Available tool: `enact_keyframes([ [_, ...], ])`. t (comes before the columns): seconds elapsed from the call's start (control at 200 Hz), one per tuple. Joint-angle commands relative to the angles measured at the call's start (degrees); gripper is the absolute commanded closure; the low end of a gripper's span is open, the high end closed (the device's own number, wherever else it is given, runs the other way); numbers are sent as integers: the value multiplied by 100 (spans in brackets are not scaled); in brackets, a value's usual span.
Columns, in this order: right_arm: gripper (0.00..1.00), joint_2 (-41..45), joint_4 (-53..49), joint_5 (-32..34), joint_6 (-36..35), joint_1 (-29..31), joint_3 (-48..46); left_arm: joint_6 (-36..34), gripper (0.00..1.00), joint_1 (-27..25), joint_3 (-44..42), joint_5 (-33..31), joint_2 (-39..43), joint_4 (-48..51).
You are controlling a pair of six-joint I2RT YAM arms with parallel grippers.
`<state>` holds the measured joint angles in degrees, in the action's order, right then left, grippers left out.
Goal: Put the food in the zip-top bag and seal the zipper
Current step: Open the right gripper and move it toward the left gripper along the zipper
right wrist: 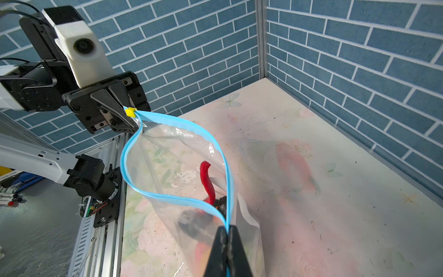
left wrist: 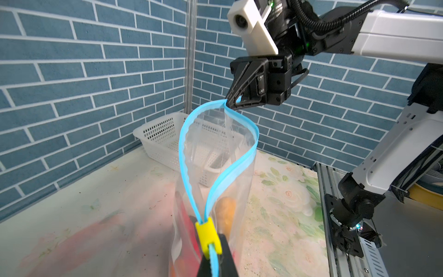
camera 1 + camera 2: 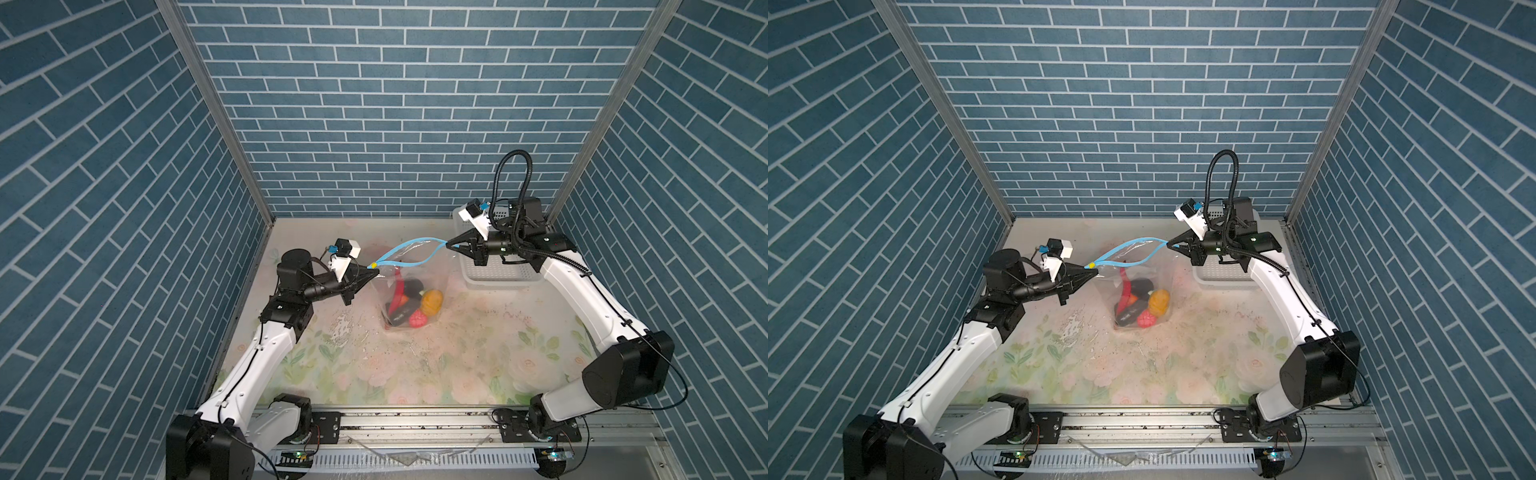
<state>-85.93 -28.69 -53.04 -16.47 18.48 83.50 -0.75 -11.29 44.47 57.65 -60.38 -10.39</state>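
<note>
The clear zip-top bag (image 3: 384,286) hangs between both grippers with its bottom resting on the table. Inside lies the food: a red chili (image 3: 400,286), a dark eggplant (image 3: 405,313), an orange lump (image 3: 432,301) and a pink lump (image 3: 417,319). The light-blue zipper (image 3: 415,240) gapes in an open loop. My left gripper (image 3: 376,271) (image 2: 213,249) is shut on the strip's end just behind the yellow slider (image 2: 208,236). My right gripper (image 3: 448,244) (image 1: 226,229) is shut on the strip's opposite end.
A white perforated basket (image 3: 494,278) stands at the back right corner, partly under the right arm. Blue brick walls close in the back and both sides. A metal rail (image 3: 415,419) runs along the table's front edge.
</note>
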Motion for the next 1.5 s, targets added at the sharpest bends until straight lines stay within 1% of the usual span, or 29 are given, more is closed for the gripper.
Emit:
enact_keyframes([
  [0.0, 100, 269, 116, 1, 49, -73, -185, 253, 100, -30, -156, 4, 81, -651],
  [0.145, 100, 313, -153, 39, -177, -120, -203, 317, 100, -44, -188, 84, 64, -853],
  [0.22, 99, 314, -477, -94, -525, -130, -113, 280, 100, -105, -125, 194, 53, -808],
  [0.25, 91, 322, -689, -198, -756, -127, -30, 207, 100, -149, -67, 222, 54, -682],
  [0.315, 62, 368, -1199, -441, -1312, -110, 158, -140, 100, -307, 147, 261, 43, -180],
  [0.35, 49, 440, -1406, -487, -1595, -92, 221, -378, 100, -394, 257, 265, 36, 178],
  [0.385, 38, 549, -1505, -474, -1851, -46, 226, -574, 100, -470, 347, 265, 24, 422],
  [0.46, 22, 819, -1496, -391, -2336, 106, 164, -851, 100, -576, 515, 297, -22, 773],
  [0.535, 13, 967, -1520, -283, -2761, 360, 212, -946, 100, -616, 591, 308, -64, 875],
  [0.59, 9, 958, -1659, -166, -3026, 584, 348, -987, 100, -644, 628, 311, -70, 898],
  [0.69, 7, 739, -2009, 92, -3418, 1017, 759, -1174, 100, -702, 746, 309, -54, 1078],
  [0.775, 7, 442, -2255, 162, -3653, 1307, 1145, -1381, 100, -737, 801, 308, -48, 1259],
  [0.9, 11, -7, -2550, 186, -3977, 1640, 1675, -1503, 100, -777, 833, 334, -42, 1292],
  [1.13, 18, -816, -2783, 264, -4102, 1985, 2525, -1576, 100, -824, 832, 310, -9, 1327],
  [1.27, 22, -1283, -3095, 460, -4183, 2271, 3015, -1673, 100, -849, 878, 284, 25, 1505],
  [1.495, 34, -1535, -3328, 598, -4193, 2385, 3228, -1681, 100, -858, 888, 212, 62, 1509],
])
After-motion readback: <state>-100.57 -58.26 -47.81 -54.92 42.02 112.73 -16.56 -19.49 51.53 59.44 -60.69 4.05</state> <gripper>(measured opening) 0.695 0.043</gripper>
